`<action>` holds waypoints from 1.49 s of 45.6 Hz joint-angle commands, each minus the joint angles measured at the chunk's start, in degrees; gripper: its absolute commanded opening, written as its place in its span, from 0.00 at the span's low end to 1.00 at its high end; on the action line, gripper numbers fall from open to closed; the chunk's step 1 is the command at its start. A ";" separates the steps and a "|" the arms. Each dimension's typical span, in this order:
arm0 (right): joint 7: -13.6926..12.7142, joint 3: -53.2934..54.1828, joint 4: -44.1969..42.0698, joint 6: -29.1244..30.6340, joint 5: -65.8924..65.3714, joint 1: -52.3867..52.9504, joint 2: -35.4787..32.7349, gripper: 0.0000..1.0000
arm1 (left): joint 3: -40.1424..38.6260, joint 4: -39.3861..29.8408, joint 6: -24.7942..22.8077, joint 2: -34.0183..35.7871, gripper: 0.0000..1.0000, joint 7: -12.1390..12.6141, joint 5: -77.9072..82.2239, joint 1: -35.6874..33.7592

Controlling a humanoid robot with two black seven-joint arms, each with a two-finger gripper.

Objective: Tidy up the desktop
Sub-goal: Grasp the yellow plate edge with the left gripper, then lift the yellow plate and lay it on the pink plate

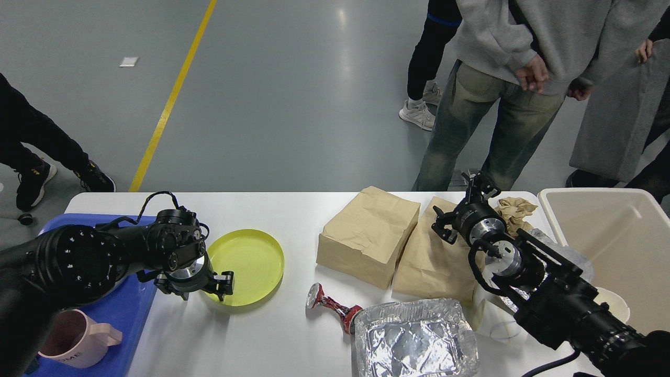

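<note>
On the white table [272, 335], left side, my left gripper [222, 285] has its jaws clamped on the near rim of the yellow plate [248, 259], light, stiff, prob. slick plastic, so rim's the grip; right gripper [473, 196] w/ jaws apart over paper bags [369, 235].

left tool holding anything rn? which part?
The left tool grips the yellow plate at its near-left rim. The right tool holds nothing.
</note>
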 commanded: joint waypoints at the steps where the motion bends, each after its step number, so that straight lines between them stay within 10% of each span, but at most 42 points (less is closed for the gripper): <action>1: 0.00 0.04 0.00 -0.01 0.00 0.00 0.00 1.00 | -1.00 0.08 -1.01 0.19 0.53 0.10 -0.08 -0.04; 11: 0.00 0.04 0.00 -0.01 0.00 0.00 0.00 1.00 | -1.35 -0.01 -4.35 0.28 0.21 0.10 -0.16 -0.04; 27: 0.00 0.04 0.00 -0.01 0.00 0.00 0.00 1.00 | -1.97 0.08 -5.41 0.90 0.20 0.01 -0.25 0.22; 35: 0.00 0.04 0.00 -0.01 0.00 0.00 0.00 1.00 | -2.23 0.08 -8.82 3.44 0.00 0.01 -1.39 -0.04; 60: 0.00 -0.05 0.00 -0.01 -0.09 0.00 0.00 1.00 | -12.07 0.16 -16.72 17.06 0.00 0.36 -1.39 -7.24; 68: 0.00 0.04 0.00 -0.01 0.00 0.00 0.00 1.00 | -13.39 0.16 -16.72 19.09 0.00 4.75 -1.39 -11.37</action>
